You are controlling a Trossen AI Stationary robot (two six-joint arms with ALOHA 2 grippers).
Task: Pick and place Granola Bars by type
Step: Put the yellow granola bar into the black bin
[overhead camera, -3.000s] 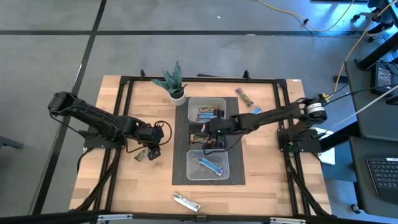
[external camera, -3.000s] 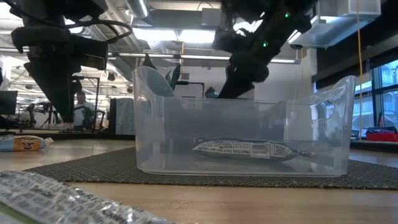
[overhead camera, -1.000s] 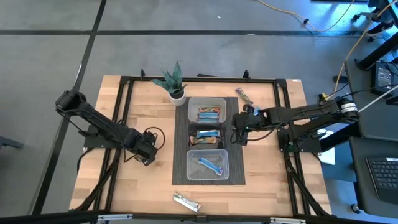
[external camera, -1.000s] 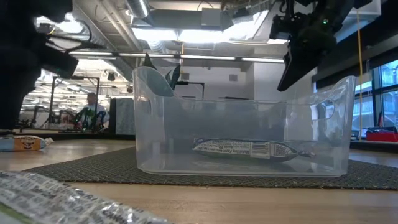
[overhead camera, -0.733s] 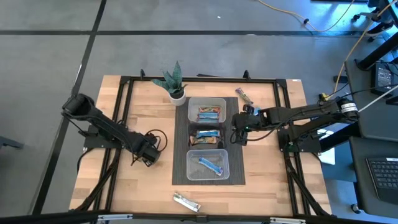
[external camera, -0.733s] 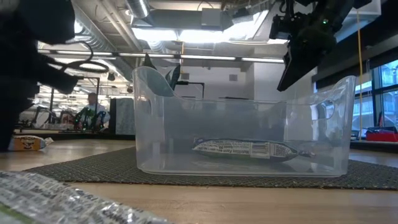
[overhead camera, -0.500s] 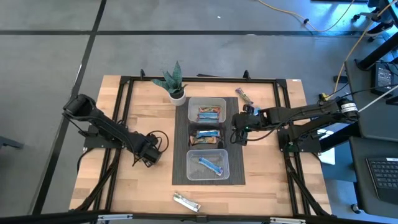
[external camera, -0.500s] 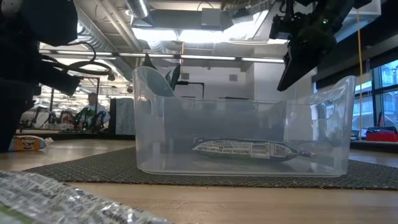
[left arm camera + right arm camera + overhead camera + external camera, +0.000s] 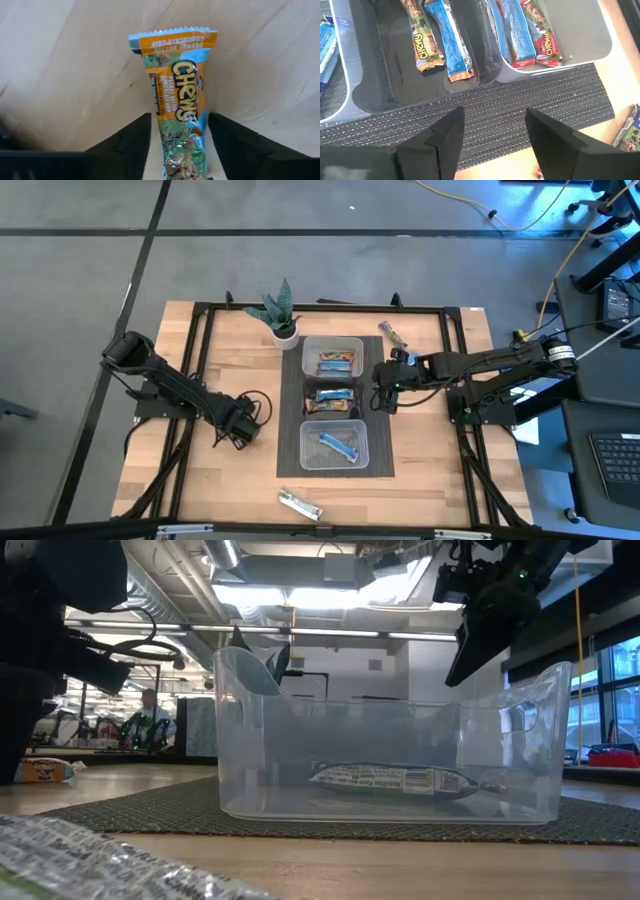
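An orange-and-blue wrapped granola bar (image 9: 176,100) lies flat on the wood, left of the mat. My left gripper (image 9: 237,432) is low over it, one finger (image 9: 135,145) on each long side, open with narrow gaps. My right gripper (image 9: 495,145) hovers open and empty over the mat's right edge, beside the middle bin (image 9: 333,400). The three bins hold bars: blue and red in the far bin (image 9: 520,35), orange and blue in the middle one (image 9: 432,50), and one in the near bin (image 9: 400,780). My left gripper points down with its fingers along the bar's two long sides (image 9: 162,140), near the bar's nearer end. I cannot tell whether they touch the wrapper. The bar lies flat on the table.
A black mat (image 9: 290,430) carries the three bins in a row. A potted plant (image 9: 280,315) stands at the far edge. One loose bar (image 9: 393,335) lies at the far right, and a silver one (image 9: 300,504) near the front edge.
My left gripper has come down a little and shifted slightly toward the near edge, settling over the orange-and-blue bar, as its arm swung in. The bar has stayed where it was.
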